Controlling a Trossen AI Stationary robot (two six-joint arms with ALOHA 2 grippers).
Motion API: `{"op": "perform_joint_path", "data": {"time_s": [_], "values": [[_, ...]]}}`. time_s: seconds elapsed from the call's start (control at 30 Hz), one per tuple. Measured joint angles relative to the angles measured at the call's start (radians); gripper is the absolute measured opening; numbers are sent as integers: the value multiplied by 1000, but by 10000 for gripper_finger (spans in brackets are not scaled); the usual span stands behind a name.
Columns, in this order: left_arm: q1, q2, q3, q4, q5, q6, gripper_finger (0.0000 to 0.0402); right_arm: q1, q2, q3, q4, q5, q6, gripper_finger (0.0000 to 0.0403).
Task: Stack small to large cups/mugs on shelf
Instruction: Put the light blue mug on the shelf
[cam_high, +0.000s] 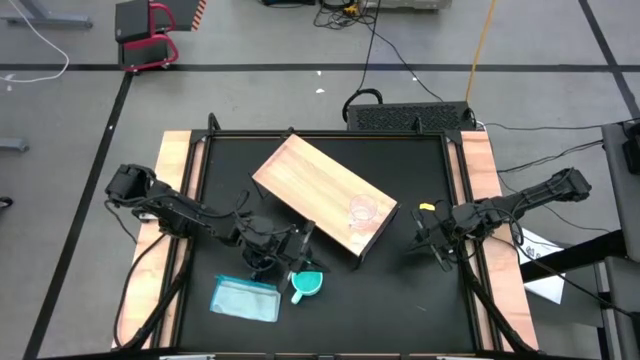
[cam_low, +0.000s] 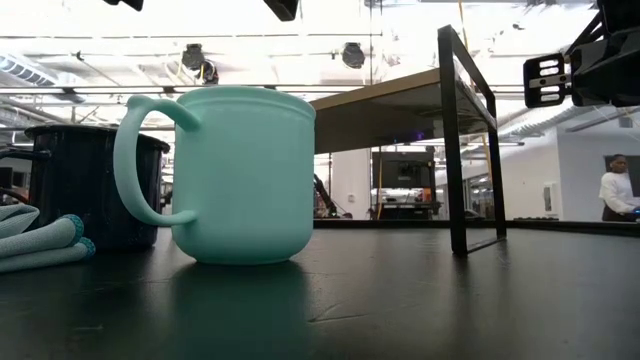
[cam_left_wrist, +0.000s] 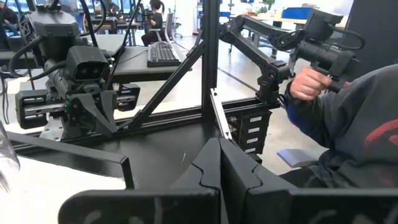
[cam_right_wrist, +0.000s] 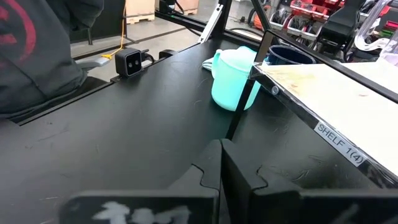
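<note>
The turquoise mug (cam_high: 307, 285) and navy mug (cam_low: 85, 185) are seen on the table before the shelf (cam_high: 322, 196), where the clear cup (cam_high: 362, 210) already rests. Both the left gripper (cam_high: 297, 249) and the right gripper (cam_high: 427, 238) are clenched on nothing. The clear cup could be toppled if a mug were brought in too low.

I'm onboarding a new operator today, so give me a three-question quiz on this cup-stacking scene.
1. True or false: the clear cup already stands on the shelf.
2. Which vessel stands nearest the light-blue packet? A) turquoise mug B) clear cup C) dark mug
3. Fill in: the fingers of the left gripper and the right gripper are both ____.

Key: 1 true; 2 C; 3 shut.
</note>
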Motion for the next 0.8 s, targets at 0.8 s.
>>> {"op": "perform_joint_path", "data": {"time_s": [0.8], "values": [[23,-47,240,-770,-127,-199,0,0,1,0,-18,0,7,0]]}}
